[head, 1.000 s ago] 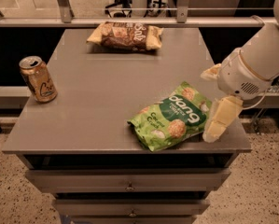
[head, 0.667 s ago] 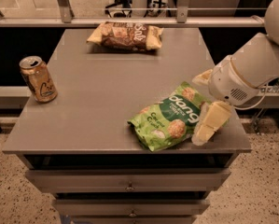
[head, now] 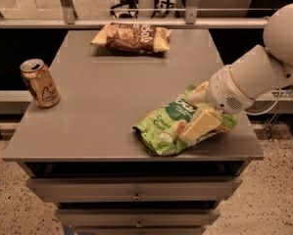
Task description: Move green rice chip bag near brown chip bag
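Observation:
The green rice chip bag (head: 165, 126) lies near the table's front right corner, its "dang" panel partly covered by my arm. My gripper (head: 198, 109) is down over the bag's right half and open. One pale finger (head: 201, 125) lies across the bag's near side and the other (head: 200, 90) sits at its far edge, so the bag is between them. The brown chip bag (head: 132, 37) lies flat at the back centre of the table, well apart from the green bag.
A gold drink can (head: 40, 82) stands upright near the table's left edge. The grey table (head: 111, 102) has drawers under its front edge. A rail with metal posts runs behind the table. My white arm (head: 263, 67) reaches in from the right.
My gripper has moved left from beside the green bag's right end to over the bag, its fingers now straddling it. The bag, brown bag and can have not moved.

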`<control>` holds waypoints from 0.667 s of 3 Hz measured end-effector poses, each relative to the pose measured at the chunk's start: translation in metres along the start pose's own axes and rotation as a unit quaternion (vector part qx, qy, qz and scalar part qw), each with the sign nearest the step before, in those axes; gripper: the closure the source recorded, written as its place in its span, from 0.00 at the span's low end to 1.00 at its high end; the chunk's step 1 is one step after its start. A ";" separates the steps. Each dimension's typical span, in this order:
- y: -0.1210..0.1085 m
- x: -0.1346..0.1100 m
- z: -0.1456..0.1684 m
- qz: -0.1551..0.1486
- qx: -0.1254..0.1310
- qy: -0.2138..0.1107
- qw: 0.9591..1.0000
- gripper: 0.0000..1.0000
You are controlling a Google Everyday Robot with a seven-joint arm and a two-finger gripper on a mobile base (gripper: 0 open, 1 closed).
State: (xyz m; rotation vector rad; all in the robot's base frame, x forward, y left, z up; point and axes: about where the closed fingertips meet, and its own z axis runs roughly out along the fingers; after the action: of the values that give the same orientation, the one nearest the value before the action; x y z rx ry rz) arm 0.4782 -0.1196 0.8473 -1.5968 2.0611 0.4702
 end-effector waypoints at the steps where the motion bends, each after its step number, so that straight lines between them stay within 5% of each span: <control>1: -0.008 -0.004 -0.003 0.013 0.010 -0.010 1.000 0.59; 2: -0.028 -0.007 -0.028 0.020 0.050 -0.015 0.998 0.83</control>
State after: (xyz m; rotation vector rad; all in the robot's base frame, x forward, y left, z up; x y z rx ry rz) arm 0.5022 -0.1367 0.8747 -1.4844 2.0637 0.3972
